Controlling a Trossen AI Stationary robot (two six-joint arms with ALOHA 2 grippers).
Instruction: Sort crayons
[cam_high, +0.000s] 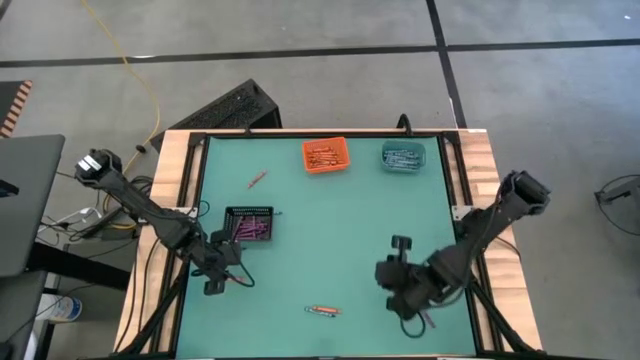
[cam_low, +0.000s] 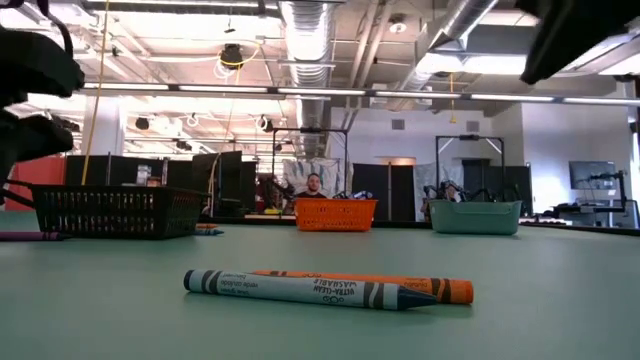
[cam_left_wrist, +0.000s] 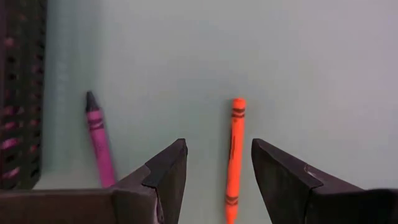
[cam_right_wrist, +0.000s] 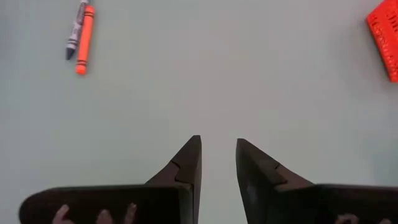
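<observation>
The teal table mat (cam_high: 330, 230) lay inside a pale wooden frame (cam_high: 170, 165) on a grey concrete floor. An orange bin (cam_high: 325, 155) and a teal bin (cam_high: 403, 156) sat at its far edge, a black basket (cam_high: 249, 224) toward the left. A blue-grey crayon (cam_low: 300, 288) and an orange crayon (cam_low: 400, 284) lay touching near the front edge. The left gripper (cam_left_wrist: 217, 171) hung open above another orange crayon (cam_left_wrist: 234, 155), a purple crayon (cam_left_wrist: 99, 140) just beside the basket. The right gripper (cam_right_wrist: 217, 163) hovered over bare mat, fingers parted, empty. Behind stood ceiling ducts (cam_low: 310, 40).

Left hand (cam_left_wrist: 214, 171) hovers with fingers spread; right hand (cam_right_wrist: 217, 165) hangs empty, fingers parted.
</observation>
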